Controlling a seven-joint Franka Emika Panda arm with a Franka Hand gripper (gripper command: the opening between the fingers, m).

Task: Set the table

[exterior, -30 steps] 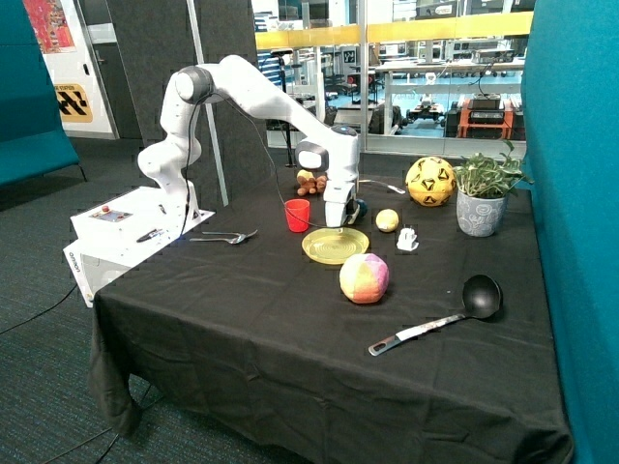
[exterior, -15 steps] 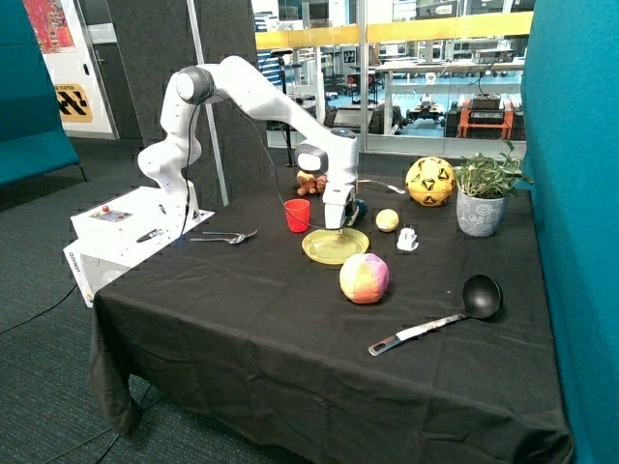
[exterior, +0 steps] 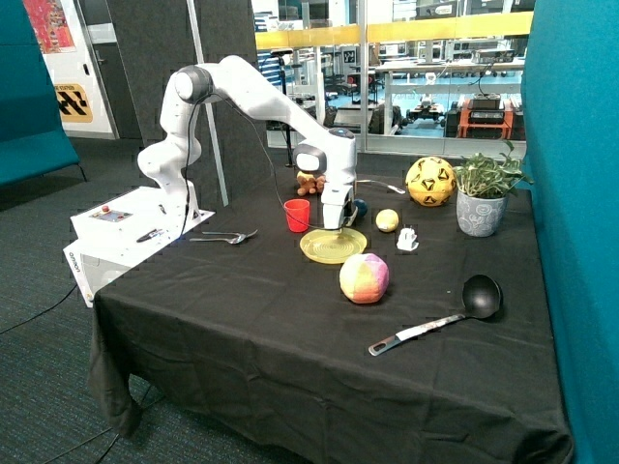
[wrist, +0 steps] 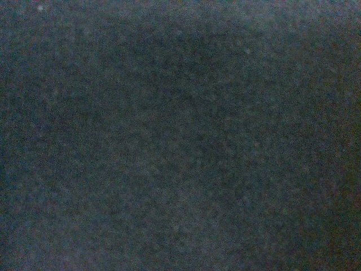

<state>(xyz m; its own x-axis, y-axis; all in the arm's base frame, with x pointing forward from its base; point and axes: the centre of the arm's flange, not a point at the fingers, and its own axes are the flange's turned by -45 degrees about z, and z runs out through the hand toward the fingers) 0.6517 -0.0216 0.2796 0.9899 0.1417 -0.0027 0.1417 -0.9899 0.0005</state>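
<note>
The table (exterior: pixel 280 338) is covered in black cloth. A yellow plate (exterior: pixel 334 247) lies near its middle, with a red cup (exterior: pixel 297 215) just behind it toward the robot base. My gripper (exterior: pixel 334 225) points straight down at the plate's far rim, beside the cup. A fork and spoon (exterior: pixel 224 237) lie on the cloth near the robot base. A black ladle (exterior: pixel 455 309) rests toward the front corner. The wrist view shows only dark cloth (wrist: pixel 180 135), with no plate in it.
A pink-and-yellow ball (exterior: pixel 364 277) sits just in front of the plate. Behind it are a small yellow ball (exterior: pixel 387 220), a small white object (exterior: pixel 407 239), a yellow soccer ball (exterior: pixel 430 181), a potted plant (exterior: pixel 481 208) and a brown toy (exterior: pixel 309 182).
The gripper has shifted slightly toward the red cup, and the yellow plate looks shifted the same way by a small amount.
</note>
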